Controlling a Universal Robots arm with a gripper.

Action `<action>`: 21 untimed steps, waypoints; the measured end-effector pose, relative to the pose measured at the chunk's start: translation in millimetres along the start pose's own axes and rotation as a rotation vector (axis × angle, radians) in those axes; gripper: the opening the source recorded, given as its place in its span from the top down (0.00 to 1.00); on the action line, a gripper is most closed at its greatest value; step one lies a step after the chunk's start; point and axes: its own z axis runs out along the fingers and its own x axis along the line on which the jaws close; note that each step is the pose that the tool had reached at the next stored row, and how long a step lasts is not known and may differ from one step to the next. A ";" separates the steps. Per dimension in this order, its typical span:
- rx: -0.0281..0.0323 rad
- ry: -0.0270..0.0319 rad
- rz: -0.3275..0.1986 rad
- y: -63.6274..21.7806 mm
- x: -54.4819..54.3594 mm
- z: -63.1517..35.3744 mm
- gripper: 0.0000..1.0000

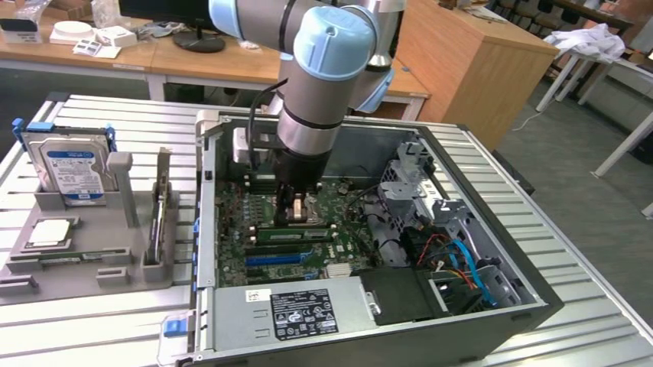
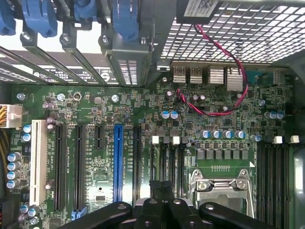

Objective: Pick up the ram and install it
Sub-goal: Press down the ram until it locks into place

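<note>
1. One Universal Robots arm is reaching down into an open computer case (image 1: pixel 490 332) that is lying on its side on the ribbed metal table (image 1: pixel 102 329).
2. The end effector (image 1: pixel 296 208) is hovering just above the motherboard (image 1: pixel 352 246), beside the processor socket (image 2: pixel 221 188). In the wrist view the end effector (image 2: pixel 162 191) is sitting over a pair of dark memory slots (image 2: pixel 167 162) with white latches.
3. The black fingers (image 2: pixel 151 206) are pressing together, fully closed. Nothing green is showing between them, so I am reading the end effector as carrying nothing.
4. A thin board is standing on edge in the upright posts of the grey holder tray (image 1: pixel 76 284), on the exterior view's left, outside the case. I am taking the green board in the memory slot below the end effector for the ram stick, though it is too narrow from here to be certain. The board in the tray is sitting well apart from the end effector.
5. Sharing that tray: a hard drive (image 1: pixel 69 164) standing upright and a square silver processor chip (image 1: pixel 51 233) lying flat.
6. The blue expansion slot (image 2: pixel 117 162) is lying a few slots away from the memory slots; a stick is standing in one of the memory slots, none in the blue one.
7. Progress, as a judgement: the task is looking nearly done. Both the pick-up and the seating in a slot are showing as done.
</note>
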 end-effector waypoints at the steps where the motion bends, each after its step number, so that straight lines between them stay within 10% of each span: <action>1: 0.0000 0.0001 0.000 0.0 0.0 0.3 0.89; 21: -0.0001 0.0001 0.000 -0.2 0.3 4.7 0.89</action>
